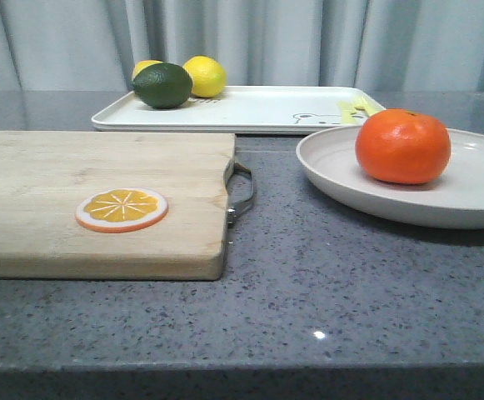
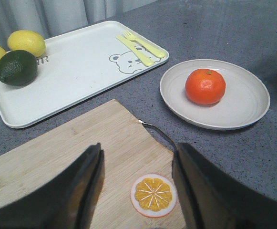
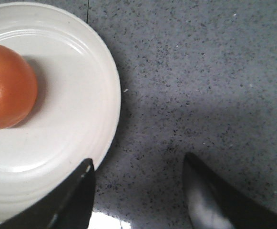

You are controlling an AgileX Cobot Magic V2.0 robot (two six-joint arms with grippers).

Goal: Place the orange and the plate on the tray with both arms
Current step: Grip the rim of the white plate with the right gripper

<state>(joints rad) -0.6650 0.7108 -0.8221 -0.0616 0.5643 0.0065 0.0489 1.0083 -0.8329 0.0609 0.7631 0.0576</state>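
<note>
The grey speckled table (image 1: 325, 275) spreads under everything I see. On its left lies the wooden cutting board (image 1: 83, 187), metal handle (image 1: 242, 192) pointing right, with a flat orange slice (image 1: 122, 208) resting on it. Beyond the board, at the far side, sits the tray (image 1: 250, 108), its bear drawing and a yellow fork and knife (image 2: 140, 46) toward its right end; two lemons (image 1: 204, 75) and a dark green lime (image 1: 162, 85) crowd its far left corner. To the right, near the tray but off it, is the plate (image 1: 466, 187), and the orange (image 1: 402, 146) sits on the plate's left half. My left gripper (image 2: 137, 183) hangs half spread above the board, the slice showing between my fingers. My right gripper (image 3: 137, 191) is spread too, holding nothing, one finger (image 3: 76, 195) over the plate's rim, the other over bare table.
</note>
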